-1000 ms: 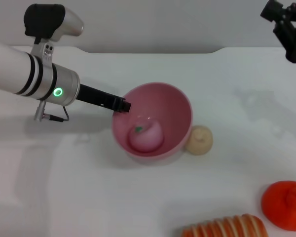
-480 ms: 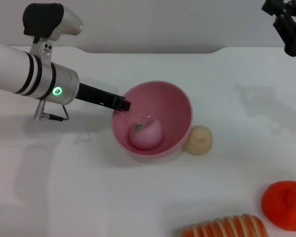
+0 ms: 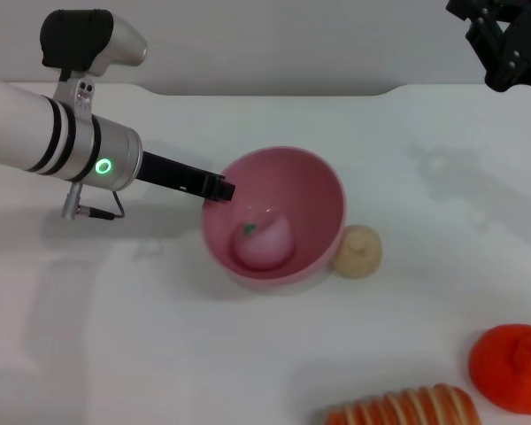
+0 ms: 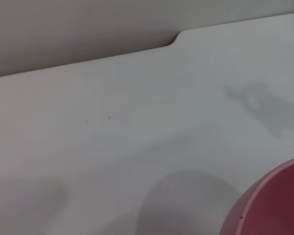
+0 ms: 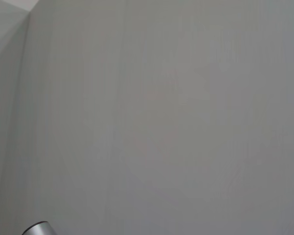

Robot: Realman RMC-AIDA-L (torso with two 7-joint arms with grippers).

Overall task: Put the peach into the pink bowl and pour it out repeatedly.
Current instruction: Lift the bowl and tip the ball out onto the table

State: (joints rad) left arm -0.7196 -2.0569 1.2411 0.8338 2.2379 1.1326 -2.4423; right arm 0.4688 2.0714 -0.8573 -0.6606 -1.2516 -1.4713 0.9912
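Peach [image 3: 264, 243], pale pink with green mark, sits inside glossy pink bowl [image 3: 319, 190]; left gripper [image 3: 219, 189] grasps its rim.

1. The left arm reaches in from the left, its white and silver forearm angled toward the middle of the scene, a green ring light glowing on the wrist.
2. The left gripper [image 3: 219, 189] is a dark, slim end pointing right and slightly nearer; whether its fingers are apart cannot be made out.
3. The right gripper [image 3: 504, 44] hangs raised at the far right, black, only partly in view.
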